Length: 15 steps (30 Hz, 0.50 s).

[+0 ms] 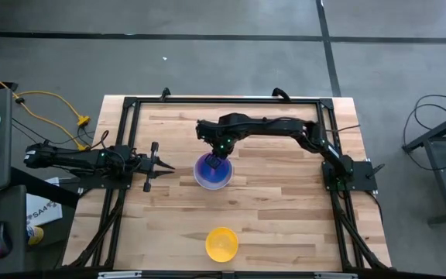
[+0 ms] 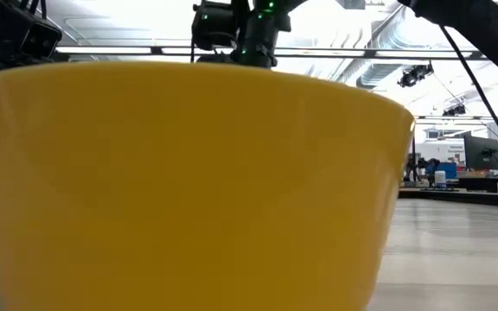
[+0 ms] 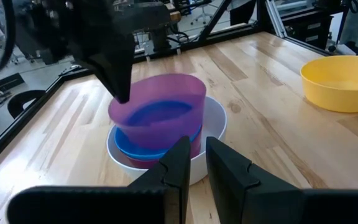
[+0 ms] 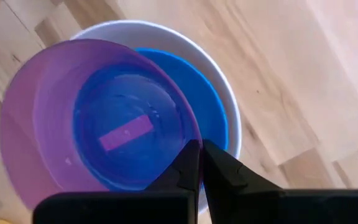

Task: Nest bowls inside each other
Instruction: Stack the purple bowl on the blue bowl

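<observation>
One purple bowl (image 4: 73,124) hangs pinched by its rim in the right gripper (image 4: 199,163).

A white bowl (image 3: 216,121) sat mid-bench, holding a pink-red one (image 3: 143,162), a blue bowl (image 3: 129,146) and a tilted purple bowl (image 3: 160,112). 1 yellow bowl (image 1: 222,243) stood upright near the front edge.

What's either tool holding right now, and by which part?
Right tool pinches the translucent purple plastic bowl by its rim, above the stack. Left tool holds nothing.
</observation>
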Tool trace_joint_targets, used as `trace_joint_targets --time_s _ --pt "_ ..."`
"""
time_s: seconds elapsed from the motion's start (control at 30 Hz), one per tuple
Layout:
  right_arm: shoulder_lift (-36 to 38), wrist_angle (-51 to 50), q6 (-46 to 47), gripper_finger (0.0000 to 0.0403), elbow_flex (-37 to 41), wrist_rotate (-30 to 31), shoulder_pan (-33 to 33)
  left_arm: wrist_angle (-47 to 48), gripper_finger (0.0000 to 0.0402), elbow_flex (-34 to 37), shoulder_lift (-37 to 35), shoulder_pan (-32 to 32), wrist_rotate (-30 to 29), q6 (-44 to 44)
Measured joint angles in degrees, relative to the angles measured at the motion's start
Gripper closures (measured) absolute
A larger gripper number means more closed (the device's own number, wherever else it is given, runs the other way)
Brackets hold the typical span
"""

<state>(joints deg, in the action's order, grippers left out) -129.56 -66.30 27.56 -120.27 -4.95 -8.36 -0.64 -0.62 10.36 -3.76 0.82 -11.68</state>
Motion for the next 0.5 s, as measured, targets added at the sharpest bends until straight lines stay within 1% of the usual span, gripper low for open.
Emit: trace_joint_targets --time_s 0.5 --pt "-0.3 0.5 -0.7 0.0397 0.1 0.5 0.0 0.0 0.035 0.0 0.0 0.0 0.0 0.0"
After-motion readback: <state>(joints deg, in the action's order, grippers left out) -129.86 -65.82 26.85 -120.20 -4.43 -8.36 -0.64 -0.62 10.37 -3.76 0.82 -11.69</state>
